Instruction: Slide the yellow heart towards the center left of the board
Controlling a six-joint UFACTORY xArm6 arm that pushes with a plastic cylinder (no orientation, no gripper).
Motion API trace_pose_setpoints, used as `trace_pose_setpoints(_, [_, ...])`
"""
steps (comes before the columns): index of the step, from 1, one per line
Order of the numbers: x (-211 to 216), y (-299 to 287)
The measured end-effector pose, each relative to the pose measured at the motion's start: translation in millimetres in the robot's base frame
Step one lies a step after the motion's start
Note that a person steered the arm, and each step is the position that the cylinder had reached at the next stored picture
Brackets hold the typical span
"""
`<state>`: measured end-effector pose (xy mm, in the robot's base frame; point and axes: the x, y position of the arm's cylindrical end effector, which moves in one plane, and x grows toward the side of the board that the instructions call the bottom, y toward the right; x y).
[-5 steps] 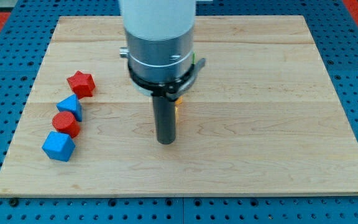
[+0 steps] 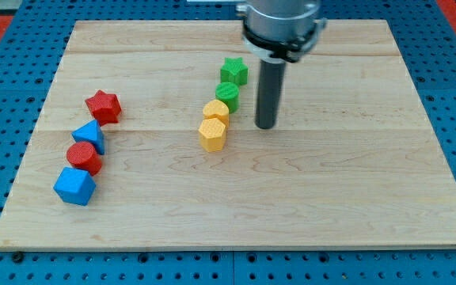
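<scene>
Nearest, at the bench's left, a blue cube, red cylinder, blue triangle and red star are lined up. Mid-bench, a yellow hexagon is touched from behind by what is judged the yellow heart, then a green cylinder and a green star. My tip is set just right of the heart, apart, apparently for a leftward push. No fingers are fitted; nothing is held.
</scene>
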<state>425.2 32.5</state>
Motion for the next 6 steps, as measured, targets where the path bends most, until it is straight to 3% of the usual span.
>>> trace_pose_setpoints(1, [1.5, -84.6])
trace_pose_setpoints(2, [1.5, -128.9])
trace_pose_setpoints(5, [-19.7, -130.1])
trace_pose_setpoints(6, [2.7, -130.2])
